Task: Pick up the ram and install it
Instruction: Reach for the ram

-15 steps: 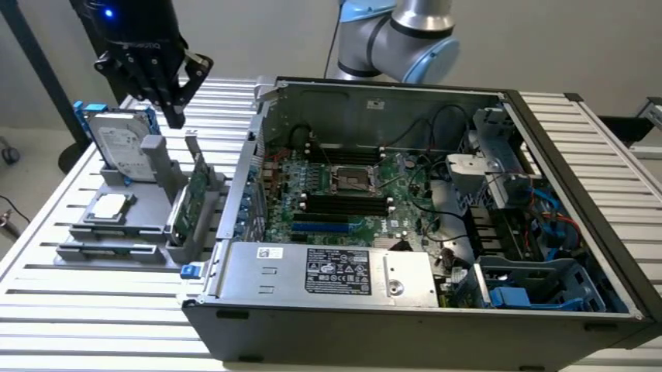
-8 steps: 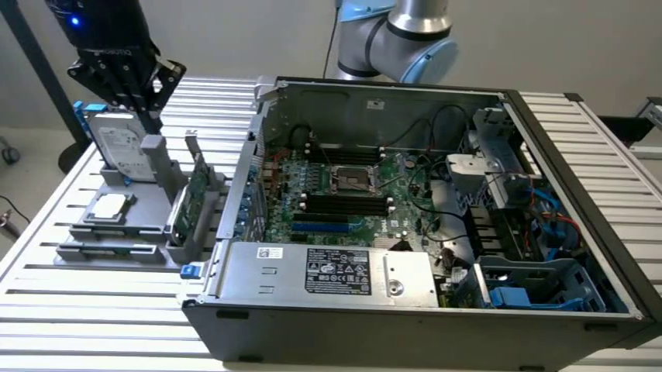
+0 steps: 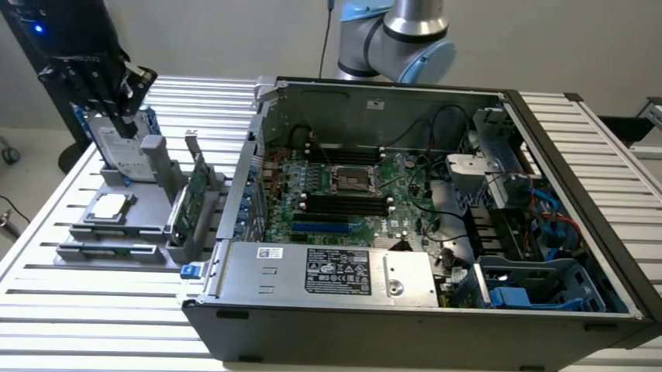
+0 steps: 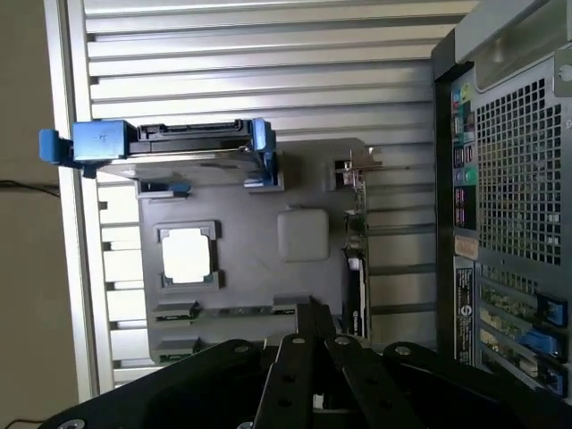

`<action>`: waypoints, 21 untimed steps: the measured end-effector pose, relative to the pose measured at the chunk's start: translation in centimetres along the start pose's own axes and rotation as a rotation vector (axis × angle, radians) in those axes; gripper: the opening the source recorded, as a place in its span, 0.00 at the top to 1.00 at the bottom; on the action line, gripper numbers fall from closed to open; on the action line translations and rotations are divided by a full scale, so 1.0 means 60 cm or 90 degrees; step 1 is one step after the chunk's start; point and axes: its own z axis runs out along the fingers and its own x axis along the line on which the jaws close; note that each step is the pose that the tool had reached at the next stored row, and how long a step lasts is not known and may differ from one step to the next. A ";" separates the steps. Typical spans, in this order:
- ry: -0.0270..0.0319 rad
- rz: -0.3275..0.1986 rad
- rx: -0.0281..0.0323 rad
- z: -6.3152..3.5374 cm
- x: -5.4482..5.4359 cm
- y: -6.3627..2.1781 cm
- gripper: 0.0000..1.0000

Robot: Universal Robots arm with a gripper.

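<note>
One black robot gripper (image 3: 108, 105) (image 4: 313, 375) hangs in the upper left of the exterior frame. Its jaws are together. It holds nothing that shows.

Just beneath it, a silver hard drive in a blue plastic caddy (image 3: 122, 151) (image 4: 170, 147) stands upright at the back of a grey plastic holder tray (image 3: 145, 209) (image 4: 250, 268). A square silver processor chip (image 3: 108, 205) (image 4: 186, 255) lies flat in the tray's middle. A broad green expansion card (image 3: 186, 203) (image 4: 356, 268) stands on edge at the tray's side nearest the computer.

The ram, a long narrow green circuit-board stick (image 3: 98, 249) (image 4: 179, 312), sits in a slot along the tray's front edge at the lower left of the exterior frame, well apart from the gripper.

Right of the tray, an open black and grey computer case (image 3: 414, 310) (image 4: 509, 179) lies on its side on the slatted aluminium desk (image 3: 93, 310) (image 4: 268, 63). Its green motherboard (image 3: 398, 194) faces up with long black plastic slots (image 3: 346, 205) near its centre. The grey robot arm (image 3: 398, 39) rises behind the case.
</note>
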 end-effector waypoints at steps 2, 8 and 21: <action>0.0002 0.000 0.0002 0.003 0.011 -0.002 0.89; 0.0020 0.000 0.0003 0.013 0.036 -0.009 0.89; 0.0184 0.001 0.0015 0.029 0.052 -0.060 0.89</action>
